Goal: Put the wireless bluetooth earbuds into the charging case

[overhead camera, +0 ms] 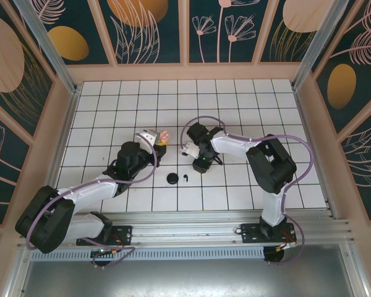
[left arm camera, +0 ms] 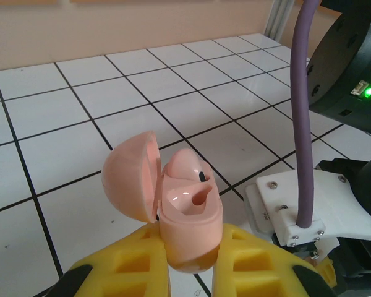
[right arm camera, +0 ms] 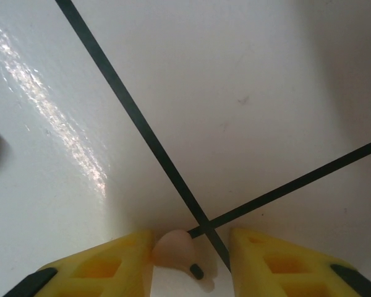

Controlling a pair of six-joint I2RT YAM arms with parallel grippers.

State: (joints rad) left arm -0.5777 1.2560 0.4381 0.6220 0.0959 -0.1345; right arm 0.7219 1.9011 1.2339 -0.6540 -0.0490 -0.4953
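Top view, left arm pose: the arm reaches forward and inward from its base. The left gripper holds the pink charging case above the tiled table.
Top view, right arm pose: the elbow is out to the right and the forearm folds back toward the centre. The right gripper points down at the tiles, near the case but apart from it.
Top view, loose items: a black earbud lies just beside a black disc, on the near side of both grippers.
Left wrist view, jaws: closed on the lower body of the pink charging case, yellow fingers on either side. The lid is swung open.
Left wrist view, contents: a seated pink earbud appears to fill the far slot. The near slot is empty.
Left wrist view, risk: the grip sits low on the case, so insertion pressure from above may tip or slide it. The lid may swing shut.
Right wrist view, jaws: apart, straddling a loose pink earbud that lies on the tile at a grout crossing.
Right wrist view, risk: the earbud lies just beside one finger, with a gap to the other. Off-centre closing may roll it, squeeze it out, or clamp it at an angle unfit for the slot.
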